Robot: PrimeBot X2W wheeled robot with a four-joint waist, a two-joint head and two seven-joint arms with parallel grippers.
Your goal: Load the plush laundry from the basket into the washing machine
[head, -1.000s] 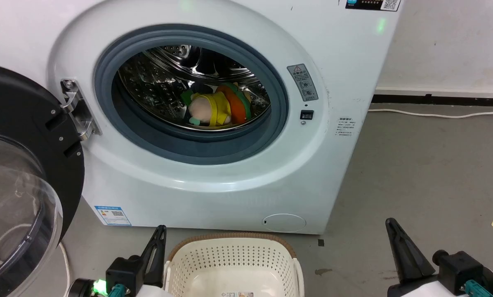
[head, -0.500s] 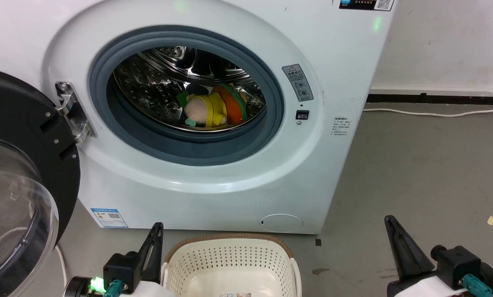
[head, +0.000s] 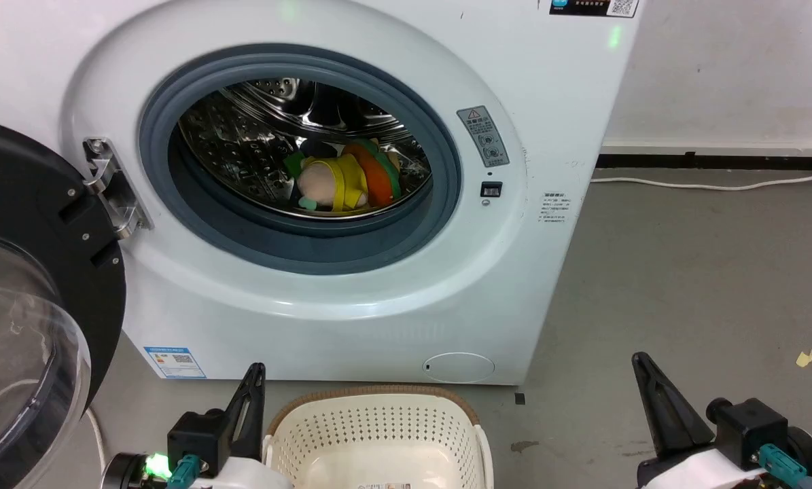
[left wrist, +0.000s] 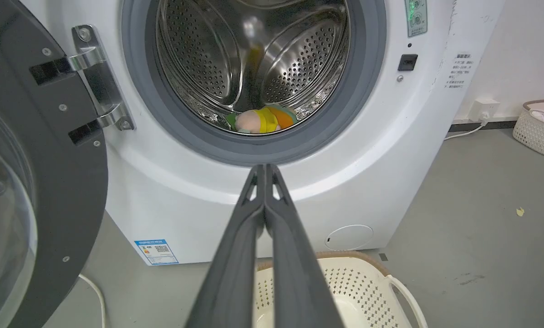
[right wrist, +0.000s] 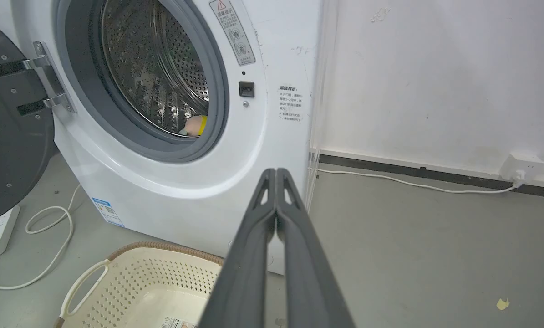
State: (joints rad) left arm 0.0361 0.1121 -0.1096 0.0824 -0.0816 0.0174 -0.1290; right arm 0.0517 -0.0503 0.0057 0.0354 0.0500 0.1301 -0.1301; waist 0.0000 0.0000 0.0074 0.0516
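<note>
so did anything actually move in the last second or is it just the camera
Only the head camera shifted: the whole view slid slightly left. The yellow and peach-pink plush and orange bun-shaped sandwich plush lie as before in the steel drum of the large white front-loading washing machine. The left claw and right claw stay shut and empty.

Head cam has moved: washing machine [head: 351, 319], its door [head: 39, 224] & basket [head: 378, 424] sit slightly further left in frame vs 1 s ago. Left gripper [head: 255, 372] & right gripper [head: 641, 361] show marginally higher.
</note>
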